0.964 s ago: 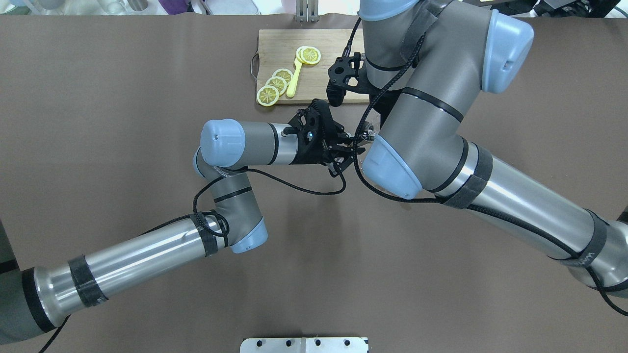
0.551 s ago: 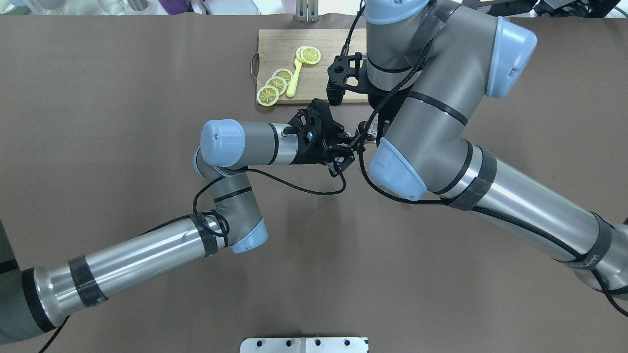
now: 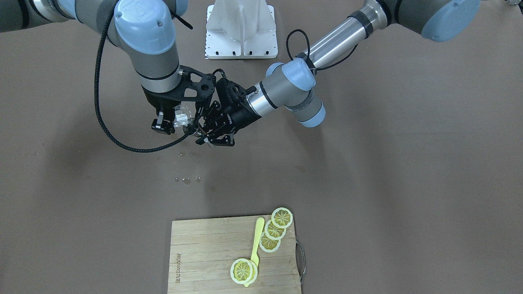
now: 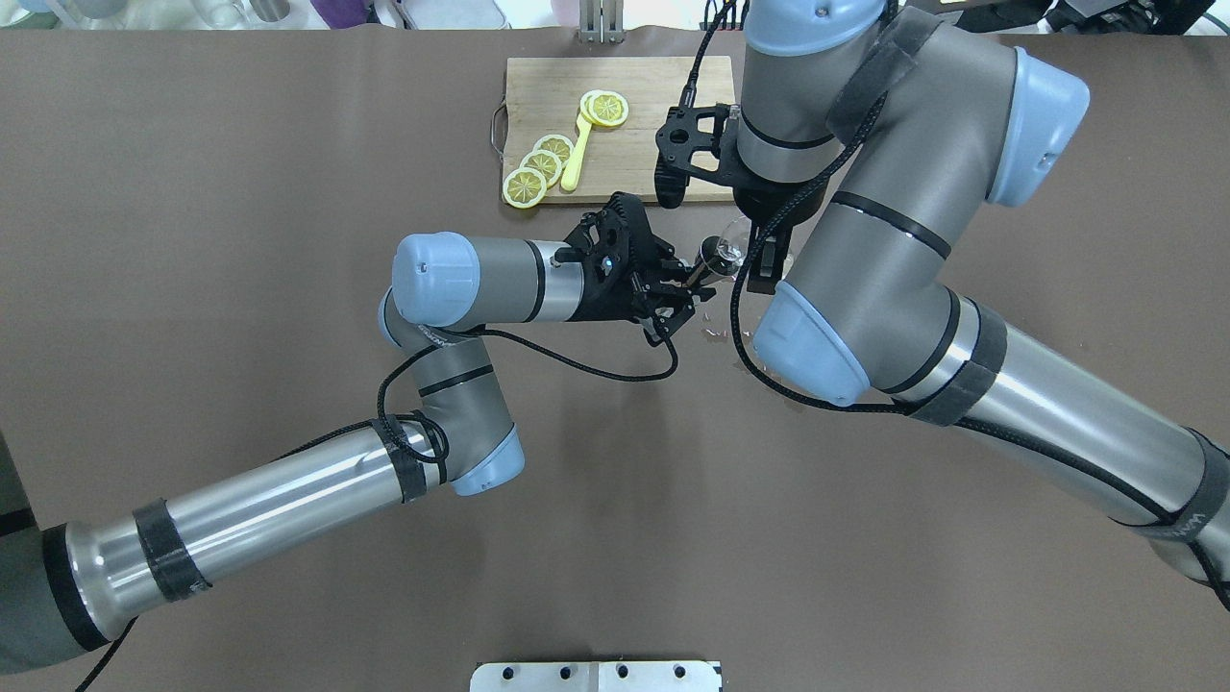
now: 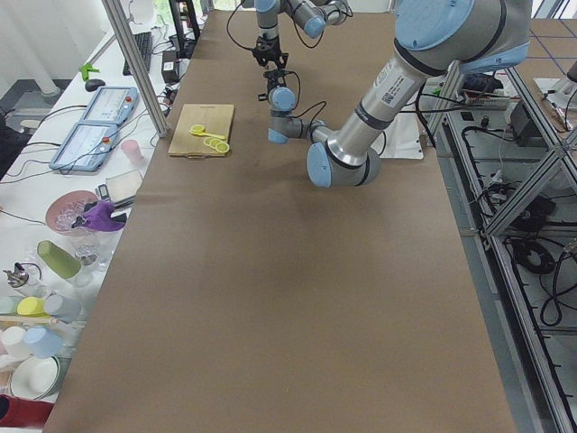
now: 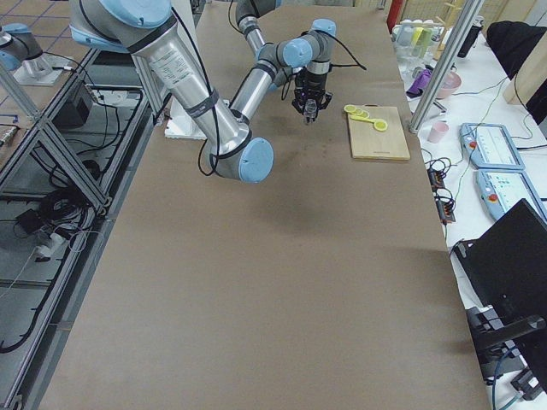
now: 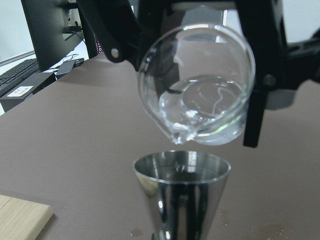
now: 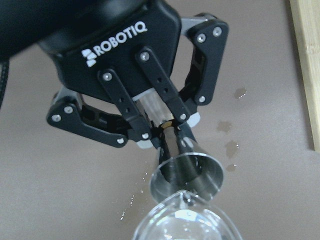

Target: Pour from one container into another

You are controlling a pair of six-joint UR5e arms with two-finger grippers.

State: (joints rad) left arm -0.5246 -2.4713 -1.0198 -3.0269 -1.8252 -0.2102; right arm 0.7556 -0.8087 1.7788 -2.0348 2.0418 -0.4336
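Brown table (image 4: 240, 144) fills your overhead view, and both arms meet over its middle. The right arm (image 4: 894, 259) reaches in from above and points its wrist down; the left arm (image 4: 288, 500) lies low and stretches sideways toward it. At the far edge from the robot you have a wooden cutting board (image 4: 548, 96).

Look at the right gripper (image 3: 176, 122): its fingers are clamped on a small clear glass pitcher (image 7: 200, 95), one on each side of the wall. The pitcher is tipped well over with its spout down, and a little clear liquid sits in the low side.

Your left gripper (image 8: 167, 134) has its fingers drawn narrow, pinched on the waist of a metal jigger (image 7: 182, 195). The jigger stands upright with its cup open upward, off the table, directly under the spout. The spout hangs just above the jigger's rim, with a gap between them.

On the board you have four lemon slices (image 4: 541, 165) and a yellow spoon (image 4: 577, 154), one slice resting at the spoon's bowl.

Scattered droplets (image 3: 186, 180) lie on the table near the two grippers, on the board side.
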